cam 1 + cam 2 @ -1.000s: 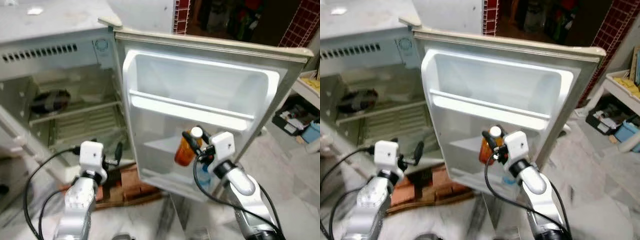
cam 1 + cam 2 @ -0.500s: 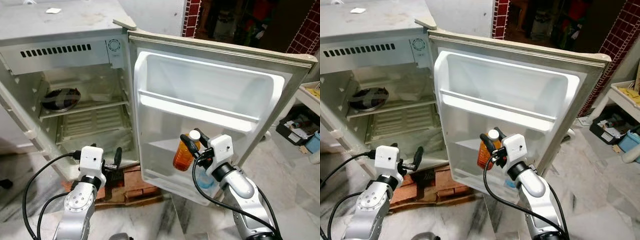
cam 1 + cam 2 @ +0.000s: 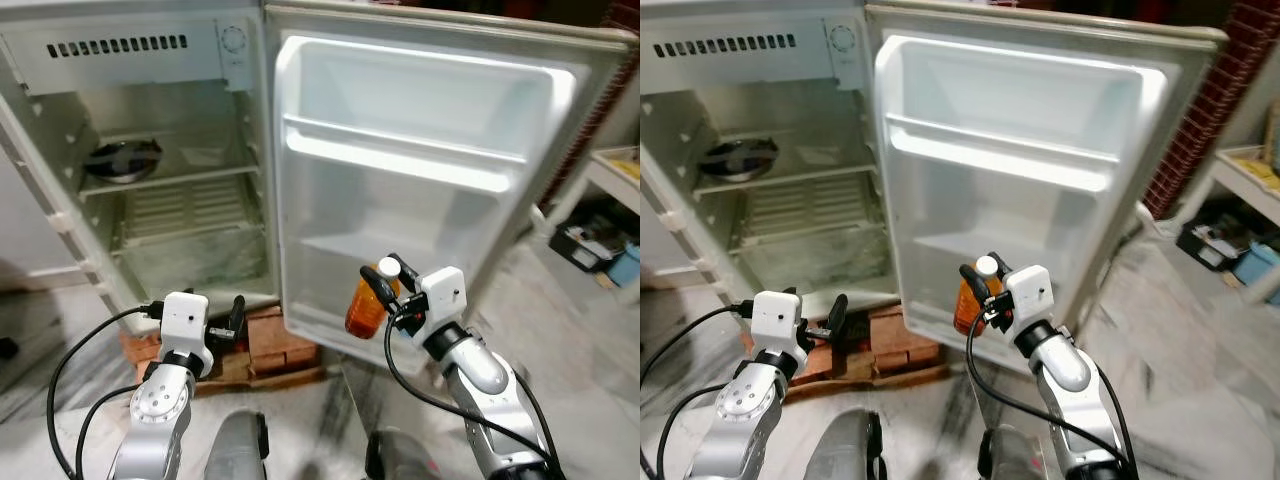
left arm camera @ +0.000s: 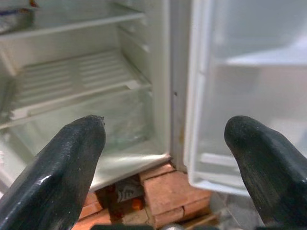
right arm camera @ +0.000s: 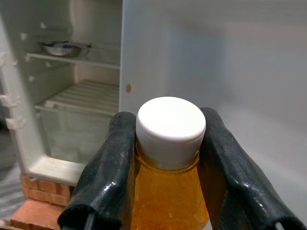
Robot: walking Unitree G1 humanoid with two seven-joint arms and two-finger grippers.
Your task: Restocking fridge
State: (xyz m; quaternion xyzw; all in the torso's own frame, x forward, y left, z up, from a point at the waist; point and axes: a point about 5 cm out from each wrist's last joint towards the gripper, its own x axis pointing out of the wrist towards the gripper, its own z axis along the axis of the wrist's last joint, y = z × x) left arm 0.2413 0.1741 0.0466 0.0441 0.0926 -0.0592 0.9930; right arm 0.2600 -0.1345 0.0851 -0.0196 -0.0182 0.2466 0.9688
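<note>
White-capped orange bottle upright before the open fridge door.

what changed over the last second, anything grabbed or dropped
Nothing grabbed or dropped. The upper body sank, so the fridge and its open door shifted in view. The right claw still grips the orange bottle; the left claw stays open, empty.

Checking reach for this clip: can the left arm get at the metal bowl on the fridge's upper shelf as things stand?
Probably yes: the left gripper is open and empty, the fridge stands open, and nothing blocks the metal bowl, though it sits well above and behind the fingers.
</note>
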